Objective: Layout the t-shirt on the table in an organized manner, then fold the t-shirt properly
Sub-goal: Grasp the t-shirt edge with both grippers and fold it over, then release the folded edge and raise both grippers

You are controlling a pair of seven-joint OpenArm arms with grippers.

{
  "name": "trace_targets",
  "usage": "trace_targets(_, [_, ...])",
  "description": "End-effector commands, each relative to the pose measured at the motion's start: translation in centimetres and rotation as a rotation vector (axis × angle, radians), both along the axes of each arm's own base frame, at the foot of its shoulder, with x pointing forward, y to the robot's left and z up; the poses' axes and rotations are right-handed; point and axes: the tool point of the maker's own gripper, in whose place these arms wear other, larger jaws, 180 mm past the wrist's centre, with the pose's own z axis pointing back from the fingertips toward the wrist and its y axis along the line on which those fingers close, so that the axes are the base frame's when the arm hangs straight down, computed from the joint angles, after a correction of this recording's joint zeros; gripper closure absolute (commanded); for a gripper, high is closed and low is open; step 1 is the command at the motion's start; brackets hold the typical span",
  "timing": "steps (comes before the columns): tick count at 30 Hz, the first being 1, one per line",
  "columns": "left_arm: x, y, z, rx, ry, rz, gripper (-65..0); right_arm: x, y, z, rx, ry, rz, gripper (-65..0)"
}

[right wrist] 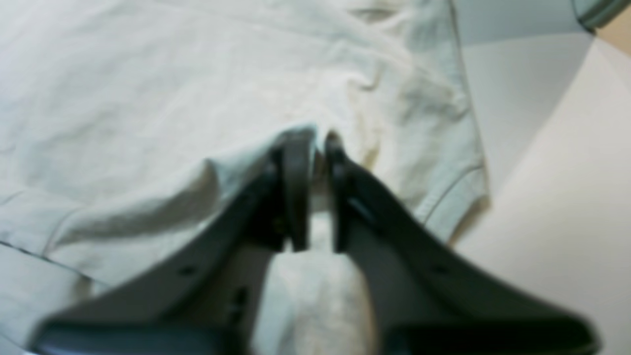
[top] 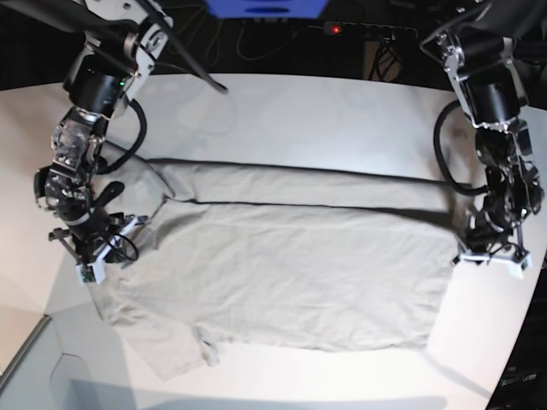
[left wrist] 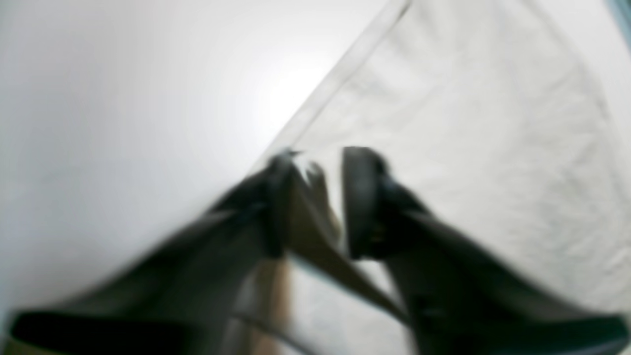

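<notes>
left fingers parted over the t-shirt's hem — right fingers narrowly apart around cloth — white table.

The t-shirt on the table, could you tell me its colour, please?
Plain light grey-beige t-shirt, clearest in the base view.

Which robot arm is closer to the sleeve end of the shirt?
The right arm. Its gripper sits at the shirt's sleeve end; the left gripper is by the bottom hem.

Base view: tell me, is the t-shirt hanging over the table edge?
No, the t-shirt lies wholly on the table.
</notes>
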Motion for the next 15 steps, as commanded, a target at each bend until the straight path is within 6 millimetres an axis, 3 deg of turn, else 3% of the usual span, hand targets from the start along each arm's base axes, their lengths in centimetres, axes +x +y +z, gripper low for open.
trace_targets(1, [1.2,0.9,2.1,0.026,-0.062,0.006,-26.3,1.2,-0.5,2.2,-0.007,-0.071,0.007,-15.2])
trace_targets(3, [1.2,1.1,2.3,0.028,-0.068,0.012,-35.6,1.2,-1.0,2.7,-0.012,-0.086,-0.006,-19.7])
trace_targets(7, [1.3,1.2,2.8,0.036,-0.081,0.012,-46.8,0.9,-2.4,3.8,-0.025,-0.117,-0.05,-24.7])
trace_targets(9, [1.2,1.1,3.8,0.054,-0.104,0.003,-49.3,0.4,-3.3,4.5,-0.042,-0.13,-0.073,-26.4])
trace_targets(12, [-0.5,1.1,3.9,0.091,-0.11,-0.007,-49.5,-1.0,-3.4,4.7,-0.059,-0.137,-0.089,-27.3])
trace_targets(15, [-2.6,1.1,2.6,0.106,-0.075,-0.015,-49.5,-3.5,-3.0,3.9,-0.078,-0.116,-0.091,-27.2])
